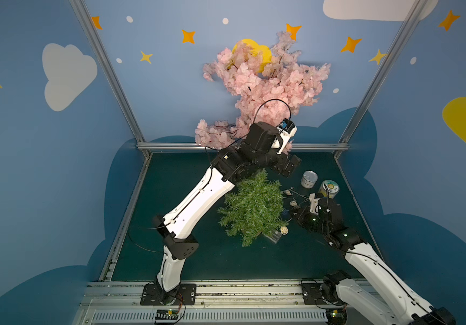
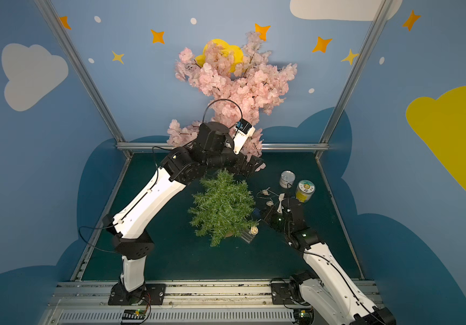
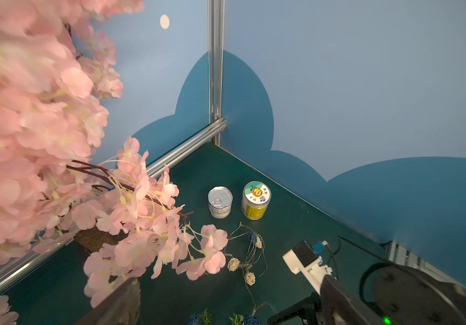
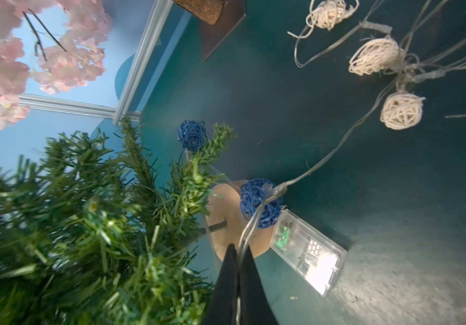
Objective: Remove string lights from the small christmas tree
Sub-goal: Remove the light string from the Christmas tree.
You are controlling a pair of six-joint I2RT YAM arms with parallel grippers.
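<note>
The small christmas tree (image 1: 254, 205) (image 2: 223, 208) stands mid-table on its tan base (image 4: 223, 202). The string lights trail off its right side: two blue balls (image 4: 260, 205) hang at its branch tips, and cream balls (image 1: 293, 203) (image 3: 233, 264) lie in a tangle on the mat. Their clear box (image 4: 307, 250) (image 1: 275, 236) lies by the base. My right gripper (image 4: 239, 249) is low beside the tree, shut on the pale wire just below a blue ball. My left gripper (image 1: 293, 164) hangs open and holds nothing, behind the tree among the low pink blossoms. Both of its fingers (image 3: 119, 304) show.
A tall pink blossom tree (image 1: 262, 84) stands at the back wall, its lower branches against my left wrist. A silver can (image 1: 309, 179) and a yellow-labelled jar (image 1: 329, 190) stand at the back right, close to my right arm. Walls enclose three sides.
</note>
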